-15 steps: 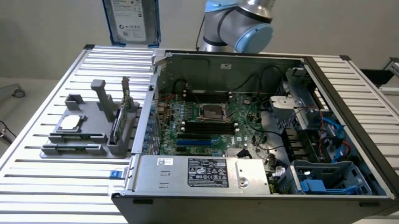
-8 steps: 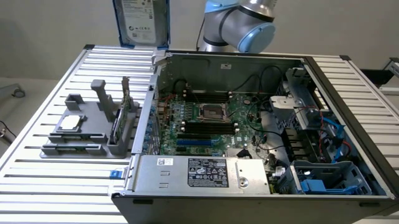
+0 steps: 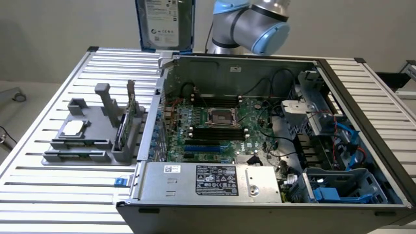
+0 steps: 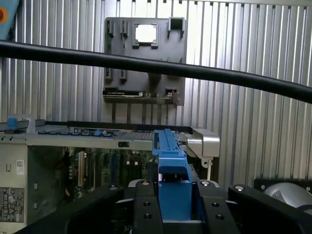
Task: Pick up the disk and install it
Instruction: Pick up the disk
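One disk (image 3: pixel 164 24), silver-grey with white printed label, blue carrier framing it. Held upright and aloft, clear of everything, above the far corner of the computer case (image 3: pixel 364 122) on the exterior view's left. Seen edge-on from the wrist, blue carrier edge (image 4: pixel 168 146) uppermost.

One claw (image 4: pixel 174 195), black, pinching the disk by its blue carrier; one finger (image 4: pixel 146 209) pressed against each flat side.

One arm (image 3: pixel 254 22), grey with pale blue joint caps, behind the case's far wall.

One computer case, lid off, lying on the slatted metal counter (image 3: pixel 58 190). Inside: green motherboard (image 3: pixel 221 122) in the middle; large grey power-supply box (image 3: pixel 208 183) with black-and-white sticker along the near wall; drive cage (image 3: pixel 344 185) with a blue part in it, in the near corner on the exterior view's right.

One grey fixture (image 3: pixel 91 131) on the counter just beside the case, on the exterior view's left, carrying small parts.

One black cable (image 4: pixel 146 65) slung across the wrist view, in front of the fixture (image 4: pixel 141 85).
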You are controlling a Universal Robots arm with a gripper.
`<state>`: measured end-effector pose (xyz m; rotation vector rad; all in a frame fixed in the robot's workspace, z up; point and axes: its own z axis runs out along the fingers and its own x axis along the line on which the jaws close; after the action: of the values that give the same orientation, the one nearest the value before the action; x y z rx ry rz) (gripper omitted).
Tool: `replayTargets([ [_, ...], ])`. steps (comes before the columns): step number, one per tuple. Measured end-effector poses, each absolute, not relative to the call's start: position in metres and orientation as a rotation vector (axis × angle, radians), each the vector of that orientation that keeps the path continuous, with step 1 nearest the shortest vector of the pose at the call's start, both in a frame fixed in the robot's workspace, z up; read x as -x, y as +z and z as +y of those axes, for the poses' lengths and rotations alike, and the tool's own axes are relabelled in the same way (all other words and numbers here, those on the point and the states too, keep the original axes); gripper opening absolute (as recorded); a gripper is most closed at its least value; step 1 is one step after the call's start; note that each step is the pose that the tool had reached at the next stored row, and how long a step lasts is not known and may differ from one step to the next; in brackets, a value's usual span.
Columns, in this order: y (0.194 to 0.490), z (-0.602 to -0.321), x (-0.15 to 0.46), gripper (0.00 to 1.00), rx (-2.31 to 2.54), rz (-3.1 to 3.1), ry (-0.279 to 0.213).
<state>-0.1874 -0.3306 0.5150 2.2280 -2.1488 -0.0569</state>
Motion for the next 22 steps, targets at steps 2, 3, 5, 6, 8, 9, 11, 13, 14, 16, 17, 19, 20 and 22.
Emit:
replayTargets([
  [2, 0.516, -0.332, 0.178, 0.33, -2.229, -2.149, -0.058],
  [3, 0.516, -0.332, 0.174, 0.33, -2.230, -2.147, -0.058],
  [5, 0.516, -0.333, 0.167, 0.33, -2.233, -2.144, -0.057],
  [6, 0.516, -0.333, 0.164, 0.33, -2.237, -2.140, -0.057],
  [8, 0.516, -0.333, 0.159, 0.33, -2.247, -2.130, -0.057],
  [9, 0.517, -0.333, 0.156, 0.33, -2.251, -2.125, -0.057],
  [11, 0.517, -0.334, 0.150, 0.33, -2.254, -2.121, -0.057],
  [13, 0.518, -0.337, 0.141, 0.33, -2.255, -2.121, -0.057],
  [14, 0.518, -0.338, 0.136, 0.33, -2.255, -2.121, -0.057],
  [16, 0.518, -0.341, 0.127, 0.33, -2.255, -2.121, -0.057],
  [17, 0.519, -0.343, 0.122, 0.33, -2.255, -2.121, -0.057],
  [19, 0.519, -0.346, 0.113, 0.33, -2.255, -2.121, -0.057],
  [20, 0.519, -0.347, 0.109, 0.33, -2.255, -2.121, -0.057],
  [22, 0.520, -0.351, 0.100, 0.33, -2.255, -2.121, -0.057],
])
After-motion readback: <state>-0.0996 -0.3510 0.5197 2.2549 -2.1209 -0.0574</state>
